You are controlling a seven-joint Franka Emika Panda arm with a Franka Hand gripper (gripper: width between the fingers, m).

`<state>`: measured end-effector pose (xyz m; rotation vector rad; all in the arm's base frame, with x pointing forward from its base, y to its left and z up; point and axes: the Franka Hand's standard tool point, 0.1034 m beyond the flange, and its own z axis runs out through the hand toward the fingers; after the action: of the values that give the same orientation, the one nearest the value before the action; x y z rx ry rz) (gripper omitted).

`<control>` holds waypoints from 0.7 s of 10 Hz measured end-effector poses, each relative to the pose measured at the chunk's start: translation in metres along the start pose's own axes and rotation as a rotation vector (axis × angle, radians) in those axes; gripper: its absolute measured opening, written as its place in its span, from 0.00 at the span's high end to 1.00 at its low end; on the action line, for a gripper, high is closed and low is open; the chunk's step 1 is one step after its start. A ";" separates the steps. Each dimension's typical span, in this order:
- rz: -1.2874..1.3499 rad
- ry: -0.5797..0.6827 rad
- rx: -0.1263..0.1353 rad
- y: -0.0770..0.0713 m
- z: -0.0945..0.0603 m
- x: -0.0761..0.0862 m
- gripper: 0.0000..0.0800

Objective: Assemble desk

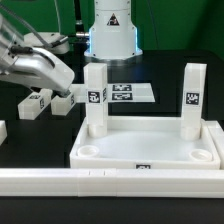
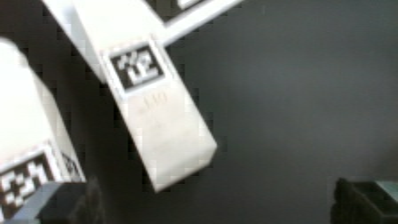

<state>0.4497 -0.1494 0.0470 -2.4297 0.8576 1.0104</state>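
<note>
The desk's white tabletop (image 1: 150, 143) lies rim-up in the middle of the exterior view. Two white legs stand upright in its back corner sockets, one (image 1: 95, 95) on the exterior view's left and one (image 1: 192, 95) on its right. The two front sockets show as open rings. Two loose legs (image 1: 38, 103) (image 1: 63, 100) lie on the black table to the left. My gripper (image 1: 66, 87) hangs just above them, open and holding nothing. In the wrist view a tagged loose leg (image 2: 157, 105) lies ahead of the open gripper (image 2: 214, 205), apart from both fingertips (image 2: 370, 200).
A long white rail (image 1: 100, 181) runs along the front of the tabletop. The marker board (image 1: 128, 93) lies flat behind the upright legs, before the robot base (image 1: 110, 35). Another white piece (image 1: 3, 131) sits at the far left edge.
</note>
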 end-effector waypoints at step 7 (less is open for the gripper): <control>-0.110 -0.054 -0.124 0.004 0.017 -0.003 0.19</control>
<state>0.4361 -0.1419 0.0373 -2.5083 0.6534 1.1130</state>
